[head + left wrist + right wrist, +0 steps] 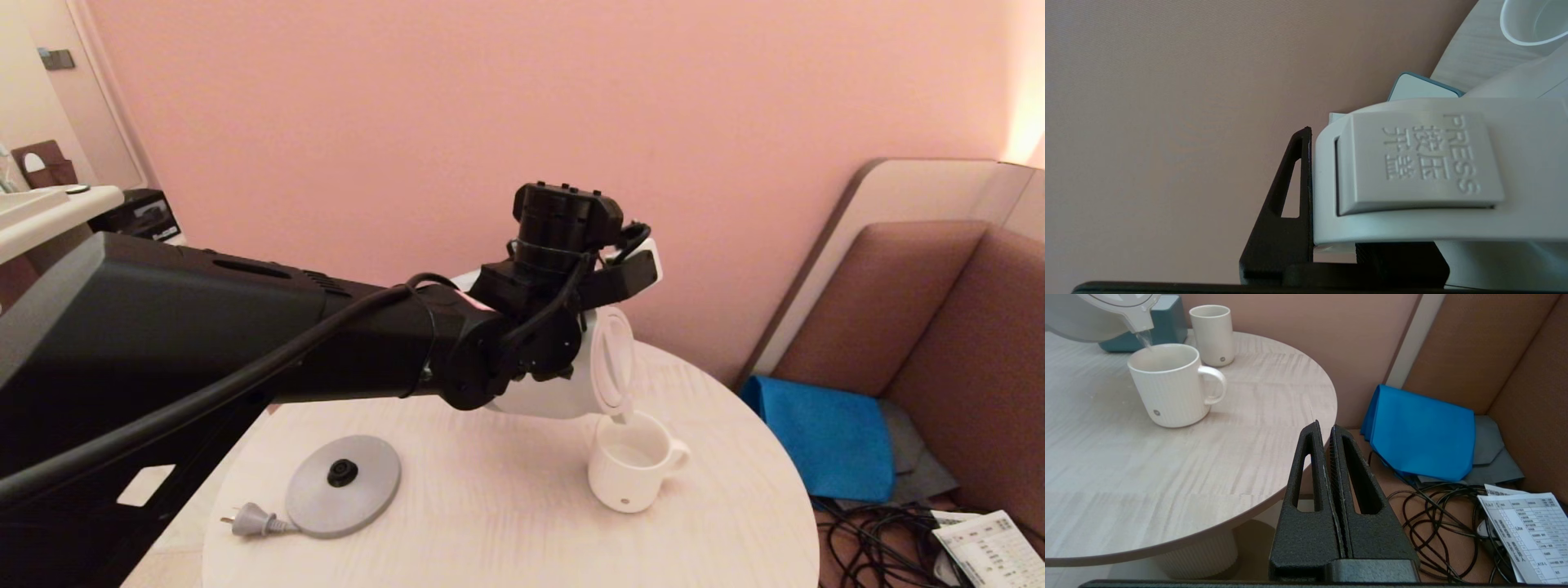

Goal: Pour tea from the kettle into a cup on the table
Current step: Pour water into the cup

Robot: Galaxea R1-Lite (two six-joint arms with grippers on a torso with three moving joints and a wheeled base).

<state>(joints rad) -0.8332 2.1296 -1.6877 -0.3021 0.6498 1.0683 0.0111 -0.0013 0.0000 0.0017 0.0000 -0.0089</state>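
The left gripper point(571, 318) is clamped on the handle of the kettle point(563, 384), tipped above table point(490, 506) centre, its spout streaming into the cup point(633, 469) at four o'clock. Tilting further risks overshooting the rim; the right gripper point(1329, 433) sits pressed together, idle.

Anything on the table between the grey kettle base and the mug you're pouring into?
No. In the head view the table is bare between the grey base and the mug; the tilted kettle hangs above that stretch.
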